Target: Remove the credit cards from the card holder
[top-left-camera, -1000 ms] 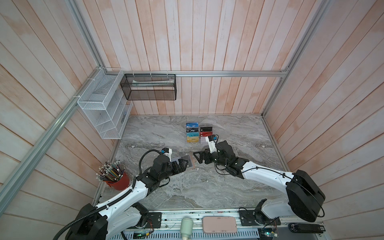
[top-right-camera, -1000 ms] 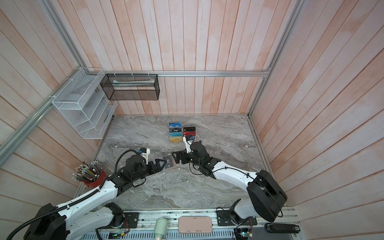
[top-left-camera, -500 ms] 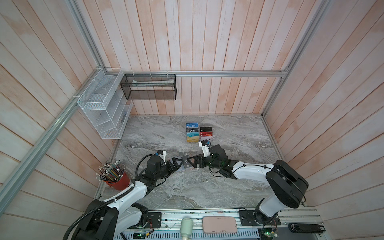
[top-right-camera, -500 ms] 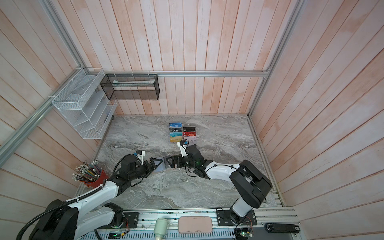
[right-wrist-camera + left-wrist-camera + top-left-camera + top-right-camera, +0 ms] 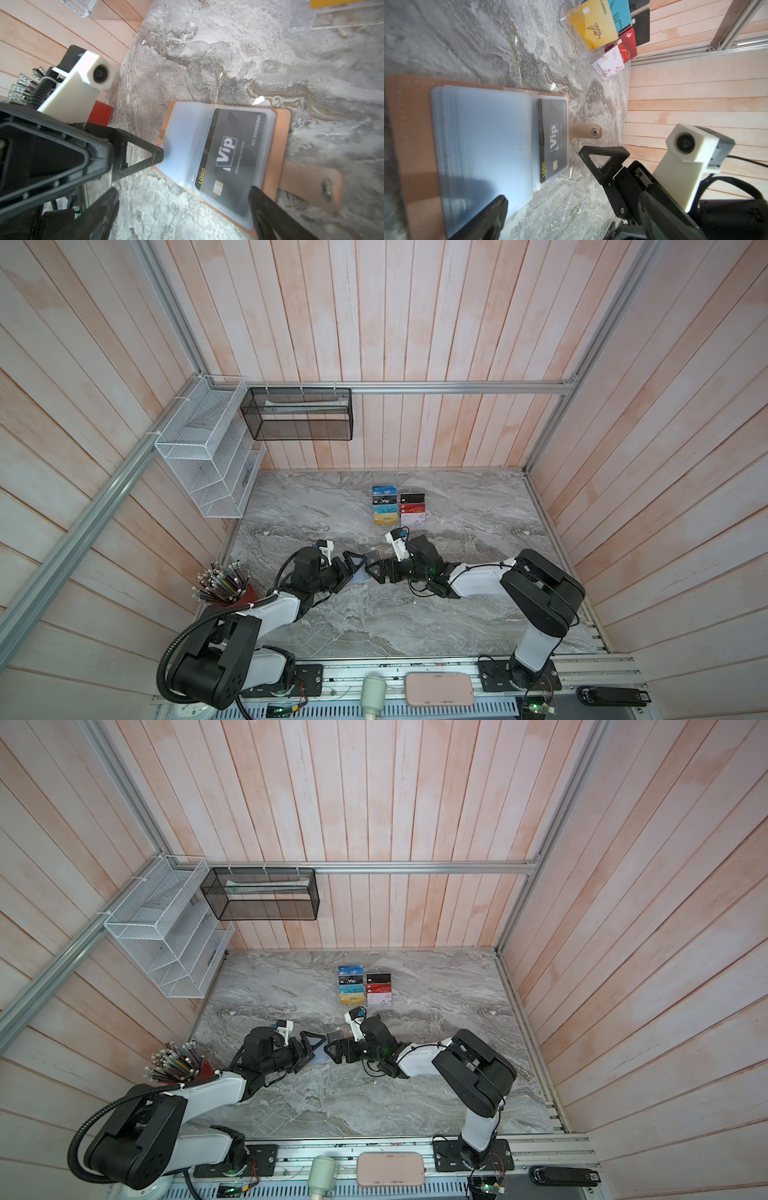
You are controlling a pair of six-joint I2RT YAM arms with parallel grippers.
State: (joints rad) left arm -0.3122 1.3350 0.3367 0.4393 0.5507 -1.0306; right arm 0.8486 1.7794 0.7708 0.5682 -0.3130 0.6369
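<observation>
Card holder (image 5: 371, 559) lies open and flat on the marble worktop (image 5: 457, 614), mid-front, between the two grippers. We see it in both top views (image 5: 336, 1036). The tan cover is down and a stack of clear sleeves (image 5: 483, 141) faces up. The snap tab (image 5: 585, 132) lies flat on the side nearest the right gripper.

We can see one card: the black Vip card (image 5: 230, 155), face up inside a sleeve on the tab half of the holder. It is fully seated as far as we can tell.

Left gripper (image 5: 350, 570): low over the worktop, jaws spread wide, gripping nothing. In the right wrist view one of its fingers (image 5: 143, 155) has its tip at the outer edge of the sleeve stack. We cannot tell whether it touches.

Right gripper (image 5: 379, 568): jaws also apart, nothing held, facing the left gripper across the holder. One of its fingers (image 5: 268, 207) crosses the holder's corner by the card's chip end. We cannot tell whether it rests on it or sits above it.

The acrylic rack (image 5: 399, 508) of coloured cards stands further back on the worktop, apart from the holder. The pencil cup (image 5: 239, 599) sits at the left edge.
</observation>
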